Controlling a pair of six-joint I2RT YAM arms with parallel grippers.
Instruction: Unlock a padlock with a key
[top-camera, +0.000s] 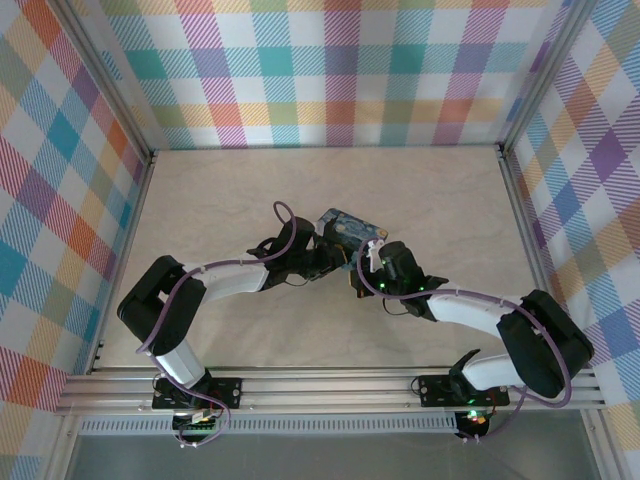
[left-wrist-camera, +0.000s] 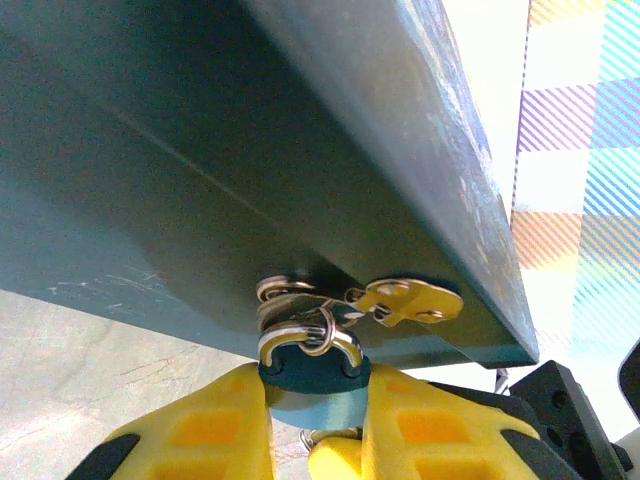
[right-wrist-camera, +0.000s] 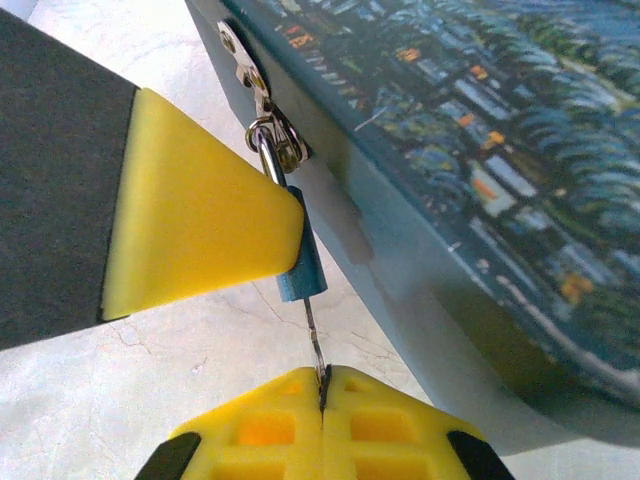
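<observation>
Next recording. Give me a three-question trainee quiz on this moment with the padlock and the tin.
1. True or false: the small blue metal padlock is hooked by its shackle through the clasp of the night-sky painted rectangular tin.
2. The right gripper has its jaws shut on: A) the thin silver metal key under the padlock; B) the tin's lid; C) nothing.
3. Which gripper clamps the padlock's body?
Key: 1 true; 2 A; 3 the left gripper.
</observation>
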